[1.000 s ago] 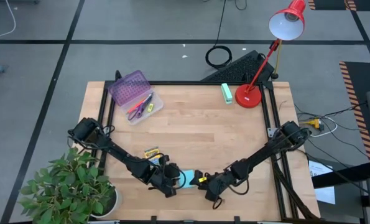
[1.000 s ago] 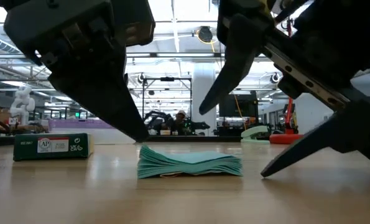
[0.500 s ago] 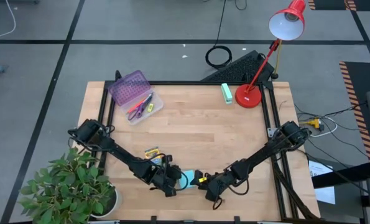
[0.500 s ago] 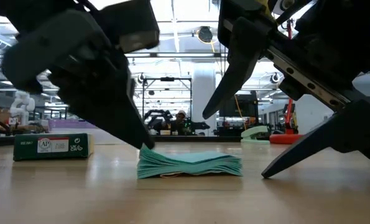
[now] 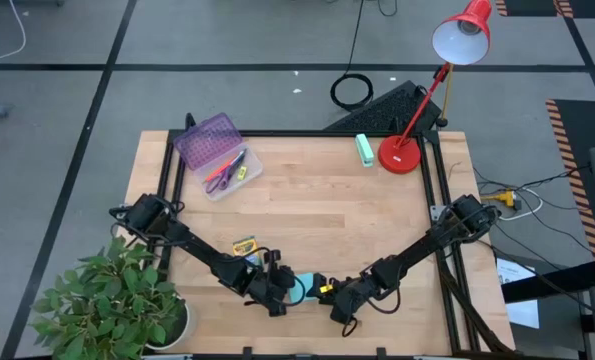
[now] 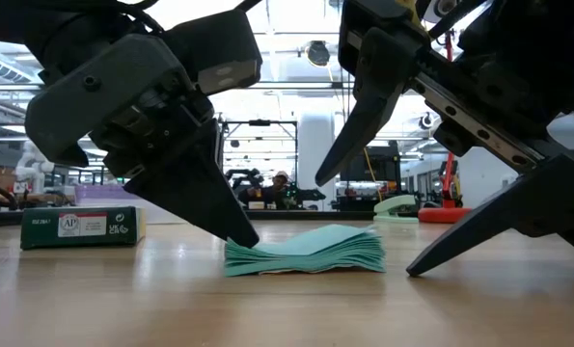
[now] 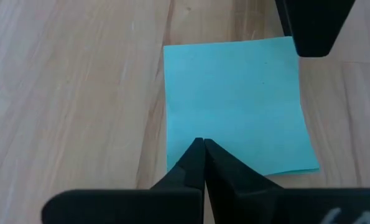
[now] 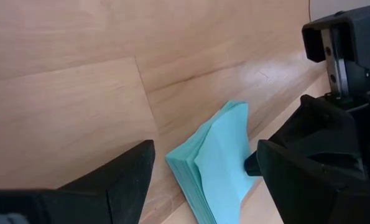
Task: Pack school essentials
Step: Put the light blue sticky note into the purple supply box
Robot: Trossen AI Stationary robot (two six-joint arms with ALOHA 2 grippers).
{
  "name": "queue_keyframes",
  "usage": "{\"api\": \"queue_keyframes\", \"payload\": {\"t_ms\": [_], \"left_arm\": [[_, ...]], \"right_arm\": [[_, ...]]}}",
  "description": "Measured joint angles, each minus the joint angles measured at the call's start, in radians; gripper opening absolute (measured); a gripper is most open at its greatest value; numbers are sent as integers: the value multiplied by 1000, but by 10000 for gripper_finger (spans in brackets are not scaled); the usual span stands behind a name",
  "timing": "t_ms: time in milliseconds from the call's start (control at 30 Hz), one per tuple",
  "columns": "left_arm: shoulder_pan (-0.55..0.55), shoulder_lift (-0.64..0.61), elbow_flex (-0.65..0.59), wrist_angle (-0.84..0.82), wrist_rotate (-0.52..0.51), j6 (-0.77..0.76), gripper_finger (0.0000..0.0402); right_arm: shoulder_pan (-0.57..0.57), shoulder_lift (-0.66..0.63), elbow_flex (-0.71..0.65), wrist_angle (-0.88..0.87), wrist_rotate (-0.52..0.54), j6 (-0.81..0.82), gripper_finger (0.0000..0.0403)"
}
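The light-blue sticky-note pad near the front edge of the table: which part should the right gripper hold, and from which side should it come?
Probably the edge of the sticky-note pad facing the right gripper, approached low from that side. The closed left gripper presses on the opposite edge, so the pad could tilt and this side lift off the table. The right gripper's open fingers could then close above and below the stack.

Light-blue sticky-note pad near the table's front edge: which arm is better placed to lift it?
Right. The left gripper has its shut fingertips at the pad's edge; the right gripper is open beside it.
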Motion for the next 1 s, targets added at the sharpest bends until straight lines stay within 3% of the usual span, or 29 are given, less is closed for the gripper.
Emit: {"api": "queue_keyframes", "payload": {"t_ms": [200, 733, 1000], "left_arm": [[0, 2, -1, -3, 3, -1, 9], [3, 3, -2, -6, 8, -6, 8], [13, 3, -3, -7, 15, -7, 4]], "right_arm": [[0, 0, -1, 7, 0, 20, 281], [-5, 2, -1, 133, -3, 437, 281], [-21, 19, 0, 159, 1, 514, 281]]}}
